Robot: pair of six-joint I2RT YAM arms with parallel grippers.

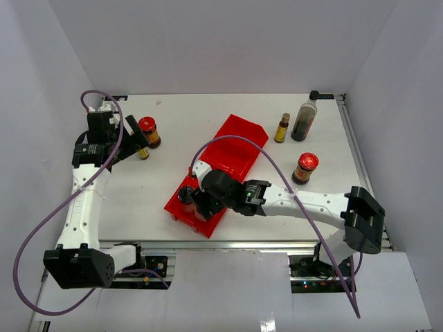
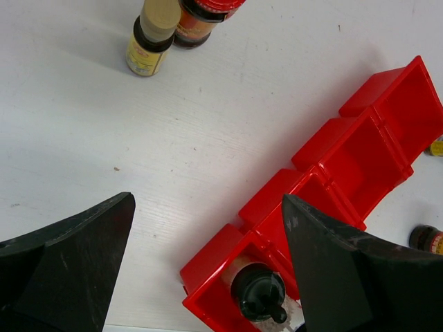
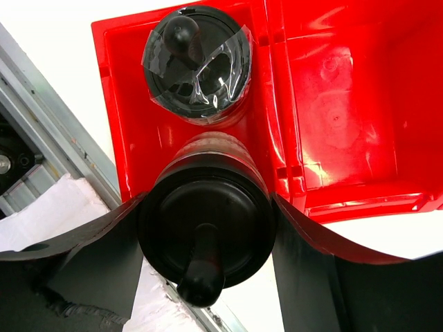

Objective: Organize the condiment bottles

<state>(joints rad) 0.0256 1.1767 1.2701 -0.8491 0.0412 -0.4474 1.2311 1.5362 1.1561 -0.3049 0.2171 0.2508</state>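
My right gripper is shut on a short black-lidded jar and holds it at the near end of the long red bin. A second black-lidded jar stands in the bin's end compartment; it also shows in the top view. My left gripper is open and empty, close to a red-lidded jar and a slim yellow-labelled bottle at the far left. A second slim bottle, the tall dark bottle and a second red-lidded jar stand right of the bin.
The bin lies diagonally across the table's middle and its farther compartments hold nothing. White walls enclose the table. A metal rail runs along the near edge, just below the bin's near end.
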